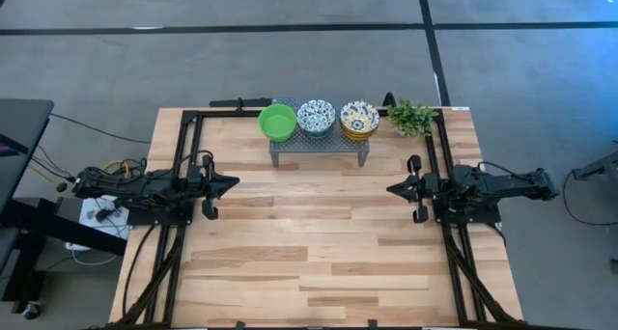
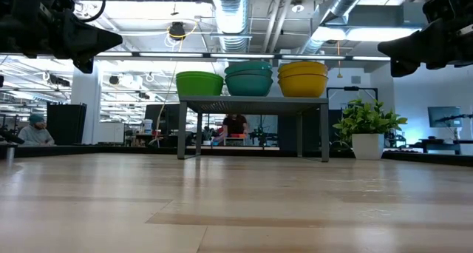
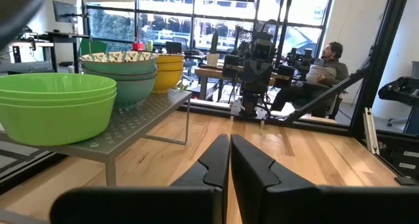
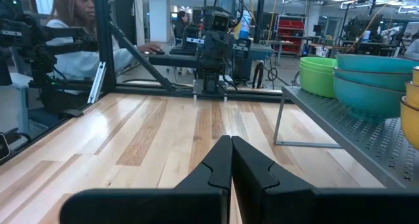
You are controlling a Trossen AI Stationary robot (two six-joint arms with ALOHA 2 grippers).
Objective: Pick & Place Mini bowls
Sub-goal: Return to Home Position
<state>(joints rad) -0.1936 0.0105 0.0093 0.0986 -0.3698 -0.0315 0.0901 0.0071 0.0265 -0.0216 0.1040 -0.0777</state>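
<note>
Three stacks of mini bowls stand on the grey perforated rack near the table's far edge: plain green, white with blue pattern, white with yellow pattern. From the low view the stacks show green, teal and yellow outsides. My left gripper hovers shut over the table's left side; my right gripper hovers shut over its right side. Both point toward the table's middle, well clear of the rack. The shut fingers show in the left wrist view and right wrist view.
A small leafy plant in a white pot stands right of the rack. Black frame rails run along the table's left, right and far sides. Bare wood spreads between the arms and toward the near edge. People sit beyond the table.
</note>
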